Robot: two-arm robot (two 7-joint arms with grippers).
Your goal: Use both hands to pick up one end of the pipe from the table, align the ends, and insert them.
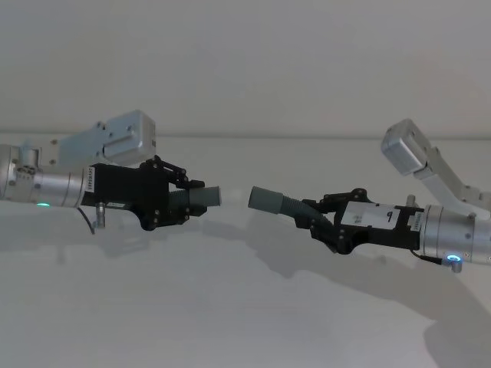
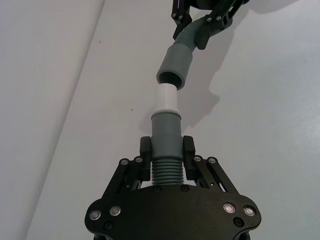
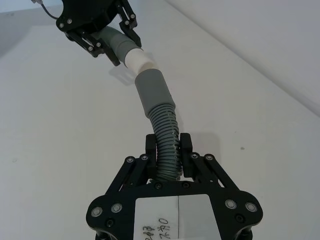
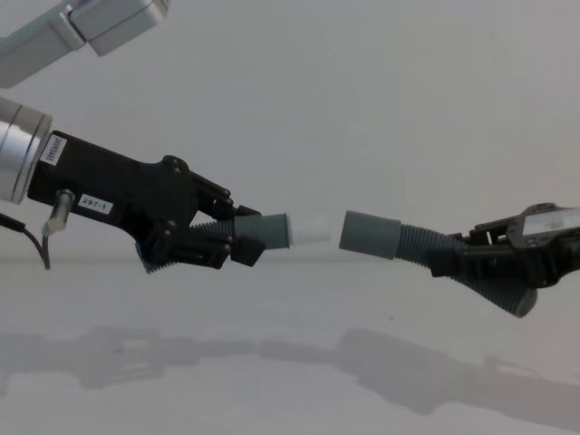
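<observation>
Both pipe pieces are held in the air above the white table (image 1: 245,307). My left gripper (image 1: 180,201) is shut on the smooth grey cuff of one piece (image 2: 166,167), which ends in a white tip (image 4: 309,227). My right gripper (image 1: 316,217) is shut on the ribbed hose of the other piece (image 3: 167,145), which ends in a wider grey sleeve (image 4: 370,235). The white tip and the sleeve mouth (image 2: 170,77) face each other with a small gap between them, nearly in line.
The arms' upper links (image 1: 115,138) (image 1: 418,157) rise behind the grippers at both sides. The arms' shadows lie on the table below the pipe.
</observation>
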